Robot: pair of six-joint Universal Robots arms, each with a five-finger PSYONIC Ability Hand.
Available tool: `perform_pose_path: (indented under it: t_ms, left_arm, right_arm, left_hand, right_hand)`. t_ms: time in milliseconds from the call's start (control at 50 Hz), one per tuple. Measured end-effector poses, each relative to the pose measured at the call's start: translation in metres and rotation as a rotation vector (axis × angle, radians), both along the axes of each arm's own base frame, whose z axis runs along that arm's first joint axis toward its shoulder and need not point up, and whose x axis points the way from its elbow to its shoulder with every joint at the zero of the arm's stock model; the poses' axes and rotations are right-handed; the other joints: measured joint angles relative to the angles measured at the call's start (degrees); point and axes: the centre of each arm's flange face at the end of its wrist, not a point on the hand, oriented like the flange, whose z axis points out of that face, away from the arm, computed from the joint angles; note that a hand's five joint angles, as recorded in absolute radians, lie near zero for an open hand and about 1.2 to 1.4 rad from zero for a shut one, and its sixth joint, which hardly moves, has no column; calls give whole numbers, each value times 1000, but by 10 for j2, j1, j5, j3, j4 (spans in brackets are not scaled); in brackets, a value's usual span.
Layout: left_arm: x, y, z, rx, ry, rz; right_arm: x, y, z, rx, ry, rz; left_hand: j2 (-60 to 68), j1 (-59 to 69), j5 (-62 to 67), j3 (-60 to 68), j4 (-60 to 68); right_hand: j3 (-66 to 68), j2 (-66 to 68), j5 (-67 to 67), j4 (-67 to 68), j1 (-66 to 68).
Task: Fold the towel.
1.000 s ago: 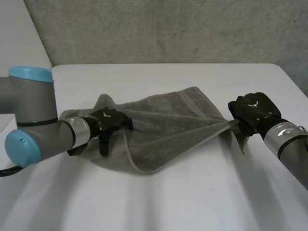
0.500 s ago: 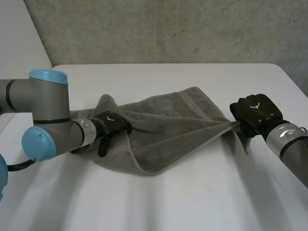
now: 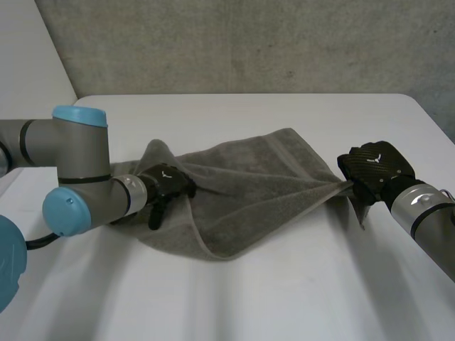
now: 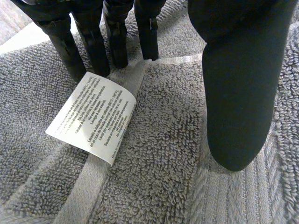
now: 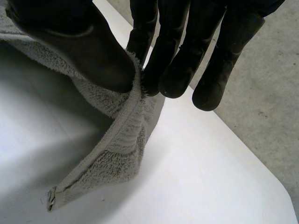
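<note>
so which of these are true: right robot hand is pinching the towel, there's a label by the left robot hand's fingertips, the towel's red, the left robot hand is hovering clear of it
1. The right robot hand pinches the towel. True: an edge is caught between its thumb and fingers.
2. A label lies by the left robot hand's fingertips. True: a white care label sits there on the towel.
3. The towel is red. False: it is grey.
4. The left robot hand hovers clear of the towel. False: its fingers and thumb rest on the cloth.
</note>
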Motion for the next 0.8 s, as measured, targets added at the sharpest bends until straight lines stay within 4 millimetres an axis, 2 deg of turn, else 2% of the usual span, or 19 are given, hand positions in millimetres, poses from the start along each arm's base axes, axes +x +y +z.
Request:
perform_pose_path:
  t_ms: [240,440,640,800]
  left_arm:
    - [0,0,1,-2,0,2]
    - [-1,2,2,-1,-1,2]
    - [2,4,7,-12,-14,31]
    - [6,9,12,-20,-16,39]
  right_arm:
    - [0,0,0,-1,0,0]
    - [1,0,0,-2,0,2]
    - [1,1,0,0,1,4]
    - [2,1,-1,1,2,7]
  left_hand:
    - [180,174,181,180,178]
    - [273,268,275,272,274]
    - [271,272,276,271,272]
    - [204,203,209,204,204]
  right_hand:
    - [0,0,0,0,0]
    - [0,0,0,0,0]
    - [0,0,0,0,0]
    - [0,0,0,0,0]
